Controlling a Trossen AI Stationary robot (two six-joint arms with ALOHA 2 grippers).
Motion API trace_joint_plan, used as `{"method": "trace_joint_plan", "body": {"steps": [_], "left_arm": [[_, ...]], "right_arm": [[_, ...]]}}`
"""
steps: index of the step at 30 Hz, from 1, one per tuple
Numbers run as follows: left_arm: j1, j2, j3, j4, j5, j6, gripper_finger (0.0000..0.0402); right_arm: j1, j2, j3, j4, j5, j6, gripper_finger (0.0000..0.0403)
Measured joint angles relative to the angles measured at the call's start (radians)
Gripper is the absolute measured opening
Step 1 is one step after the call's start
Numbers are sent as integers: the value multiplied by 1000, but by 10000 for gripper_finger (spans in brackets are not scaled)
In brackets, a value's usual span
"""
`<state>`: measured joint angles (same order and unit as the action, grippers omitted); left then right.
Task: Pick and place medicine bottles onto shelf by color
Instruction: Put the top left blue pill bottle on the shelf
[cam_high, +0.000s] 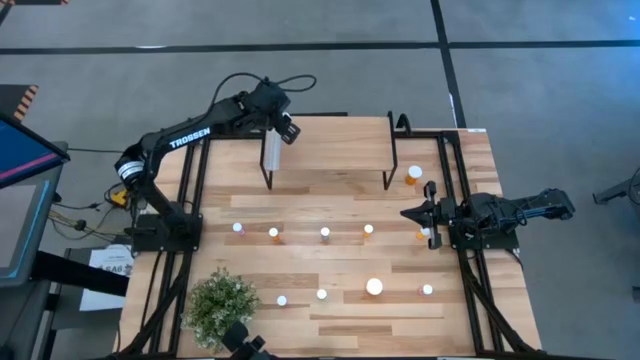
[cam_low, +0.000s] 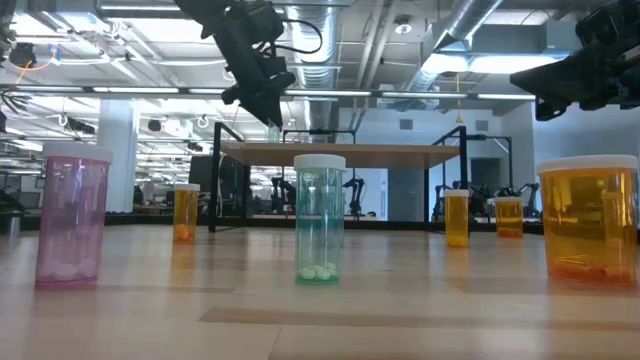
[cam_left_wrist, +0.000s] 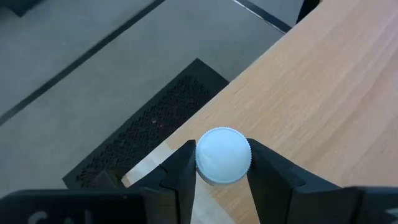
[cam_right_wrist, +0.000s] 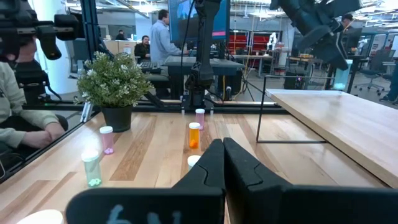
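Observation:
The shelf (cam_high: 330, 150) stands at the table's far middle, its plank top (cam_low: 340, 152) on thin black legs. My left gripper (cam_high: 283, 130) is above the shelf's far left corner, shut on a white-capped medicine bottle (cam_left_wrist: 222, 155) with a pale body (cam_low: 273, 130). My right gripper (cam_high: 410, 213) hovers shut over the table's right side, above an orange bottle (cam_high: 422, 235). Several small bottles (cam_high: 325, 233) stand upright in two rows on the table, one of them larger (cam_high: 374, 287). An orange bottle (cam_high: 414, 177) stands by the shelf's right end. My left gripper pinches the bottle's round white cap (cam_left_wrist: 222, 155) between its two fingers (cam_left_wrist: 183, 168), one on each side of the rim. They come from above, pointing down. The bottle hangs upright at the shelf top's corner edge (cam_left_wrist: 273, 124); whether its base rests there I cannot tell.
A bushy potted plant (cam_high: 220, 305) sits at the table's near left corner. Black frame rails (cam_high: 190, 190) run along both table sides. Bare wood lies between the shelf and the bottle rows. People (cam_right_wrist: 18, 106) sit and stand beyond the table's left side.

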<state>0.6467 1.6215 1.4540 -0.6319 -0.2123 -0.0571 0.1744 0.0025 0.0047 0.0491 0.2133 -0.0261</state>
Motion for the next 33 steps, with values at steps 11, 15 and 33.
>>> {"method": "trace_joint_plan", "body": {"steps": [11, 15, 33], "left_arm": [[14, 0, -45, 21, -2, -17, 110], [15, 0, -45, 20, -3, -18, 110], [12, 0, -45, 10, -3, -36, 150]], "right_arm": [[0, 0, 0, 0, 0, 0, 13], [0, 0, 0, 0, 0, 0, 13], [0, 0, 0, 0, 0, 0, 13]]}}
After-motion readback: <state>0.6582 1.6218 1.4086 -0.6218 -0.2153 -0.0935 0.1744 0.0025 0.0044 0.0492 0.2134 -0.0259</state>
